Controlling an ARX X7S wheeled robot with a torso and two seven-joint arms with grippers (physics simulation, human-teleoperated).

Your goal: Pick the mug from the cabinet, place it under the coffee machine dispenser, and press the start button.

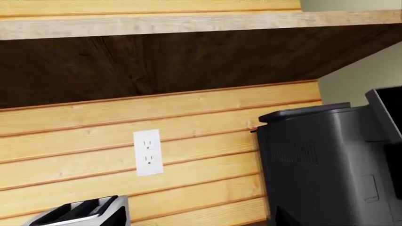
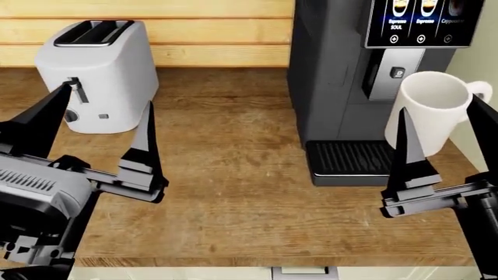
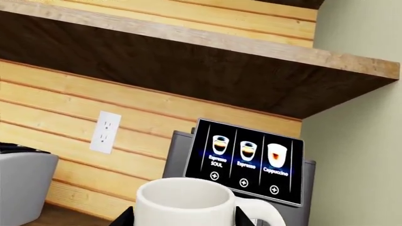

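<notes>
So the white mug (image 2: 430,111) is sitting upright between the two fingers of the right gripper (image 2: 439,137), which is closed around it, one dark finger (image 2: 406,146) across its front and the other at its handle side. Using the coffee machine (image 2: 335,70) as the reference: the mug is held up in the air just off the machine's front right corner, above and a bit to the right of the ribbed black drip tray (image 2: 350,158), not touching the tray. The silver dispenser block (image 2: 393,73) with its little dark knob is right beside the mug's rim, slightly left of it, so the mug isn't squarely under it. The machine's touchscreen (image 3: 248,162) shows three drink icons with a round button below each, and in the right wrist view the mug's rim (image 3: 185,195) sits right in front of that screen. The left gripper (image 2: 93,137) hangs well to the left of the machine with its fingers spread wide and nothing between them, in front of the white toaster (image 2: 101,73) on the wooden counter (image 2: 233,198). There's a wall outlet (image 1: 148,152) on the plank wall between the toaster and the machine.
</notes>
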